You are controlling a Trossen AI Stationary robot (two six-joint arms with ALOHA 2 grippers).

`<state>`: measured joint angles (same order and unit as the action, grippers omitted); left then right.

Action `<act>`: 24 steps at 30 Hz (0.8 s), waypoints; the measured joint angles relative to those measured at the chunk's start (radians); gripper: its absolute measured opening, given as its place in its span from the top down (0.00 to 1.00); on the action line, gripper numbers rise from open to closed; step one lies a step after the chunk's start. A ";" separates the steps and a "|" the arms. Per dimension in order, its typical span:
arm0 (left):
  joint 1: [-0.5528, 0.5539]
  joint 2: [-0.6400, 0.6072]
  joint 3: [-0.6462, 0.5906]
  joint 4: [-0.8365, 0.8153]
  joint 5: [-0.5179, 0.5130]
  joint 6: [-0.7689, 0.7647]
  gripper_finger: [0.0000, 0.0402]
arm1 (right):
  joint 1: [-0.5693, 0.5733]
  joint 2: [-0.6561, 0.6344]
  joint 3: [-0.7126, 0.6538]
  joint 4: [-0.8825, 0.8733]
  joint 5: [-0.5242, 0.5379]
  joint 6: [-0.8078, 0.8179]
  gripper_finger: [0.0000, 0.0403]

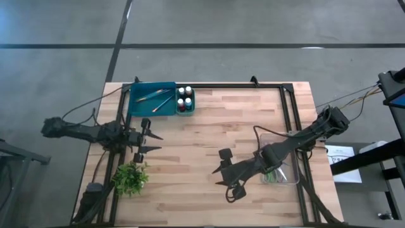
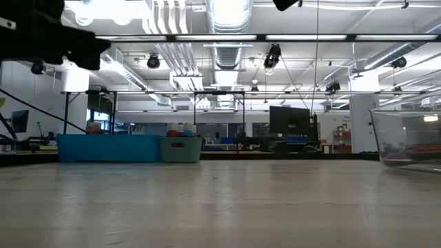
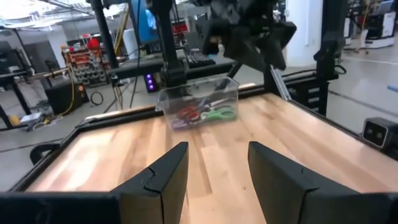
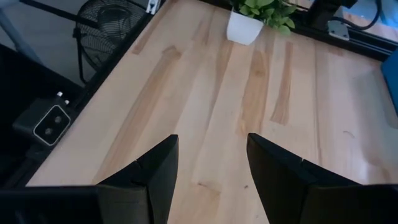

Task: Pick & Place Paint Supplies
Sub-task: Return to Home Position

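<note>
Several thin paintbrushes lie flat inside a blue tray at the table's far left. My left gripper hovers open just near of that tray, fingers pointing toward the table's right and touching nothing. My right gripper is open over bare wood near the table's middle, pointing left, with nothing between its fingers. In the low view the blue tray stands at the far left, and the brushes are hidden behind its wall.
A small bin of paint bottles sits against the tray's right side. A clear box holding red, purple and green scissors stands at the right, under my right arm. A potted plant is at the near left. A black frame borders the table.
</note>
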<state>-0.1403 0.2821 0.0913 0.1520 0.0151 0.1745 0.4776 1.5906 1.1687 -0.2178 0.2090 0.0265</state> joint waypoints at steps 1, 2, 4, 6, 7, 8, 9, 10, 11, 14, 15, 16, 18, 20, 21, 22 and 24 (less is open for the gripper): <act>0.000 -0.010 -0.019 0.013 0.000 -0.003 0.57 | 0.003 0.000 0.000 0.004 0.001 0.000 0.53; 0.000 -0.023 -0.044 0.033 0.001 -0.012 0.57 | 0.006 0.000 0.000 0.007 0.001 0.000 0.53; 0.000 -0.051 -0.085 0.064 -0.001 -0.021 0.57 | 0.013 0.000 0.000 0.018 0.003 0.000 0.53; 0.001 -0.078 -0.087 0.038 -0.001 -0.027 0.57 | 0.016 0.000 0.000 0.023 0.003 -0.004 0.53; 0.001 -0.087 -0.087 0.031 -0.001 -0.027 0.57 | 0.017 0.000 0.000 0.024 0.003 -0.004 0.53; 0.001 -0.098 -0.087 0.019 -0.002 -0.026 0.57 | 0.017 0.000 0.000 0.024 0.003 -0.004 0.53; 0.002 -0.110 -0.087 0.012 -0.002 -0.021 0.57 | 0.016 0.000 0.000 0.023 0.003 -0.004 0.53; 0.004 -0.123 -0.087 0.000 -0.006 -0.014 0.57 | 0.016 0.000 0.000 0.023 0.003 -0.004 0.53; 0.007 -0.135 -0.087 -0.022 -0.013 -0.006 0.57 | 0.015 0.000 0.000 0.023 0.003 -0.004 0.53; 0.020 -0.187 -0.088 -0.116 -0.019 0.005 0.57 | 0.017 0.000 0.000 0.022 0.003 -0.006 0.53; 0.024 -0.206 -0.088 -0.138 -0.020 0.004 0.57 | 0.020 0.000 0.000 0.022 0.003 -0.006 0.53; 0.026 -0.218 -0.087 -0.138 -0.022 0.000 0.57 | 0.021 0.000 0.000 0.022 0.003 -0.007 0.53; 0.026 -0.242 -0.085 -0.145 -0.022 0.011 0.57 | 0.023 0.000 0.000 0.022 0.003 -0.007 0.53; 0.029 -0.259 -0.084 -0.146 -0.023 0.024 0.57 | 0.023 0.000 0.000 0.021 0.003 -0.008 0.53; 0.029 -0.263 -0.084 -0.146 -0.023 0.028 0.57 | 0.023 0.000 0.000 0.022 0.003 -0.008 0.53; 0.029 -0.264 -0.084 -0.146 -0.023 0.028 0.57 | 0.023 0.000 -0.001 0.022 0.003 -0.010 0.53; 0.029 -0.263 -0.084 -0.146 -0.023 0.028 0.57 | 0.022 0.000 -0.001 0.022 0.003 -0.015 0.53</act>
<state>-0.1112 0.0194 0.0071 0.0059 -0.0074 0.2027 0.4996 1.5906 1.1679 -0.1963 0.2119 0.0117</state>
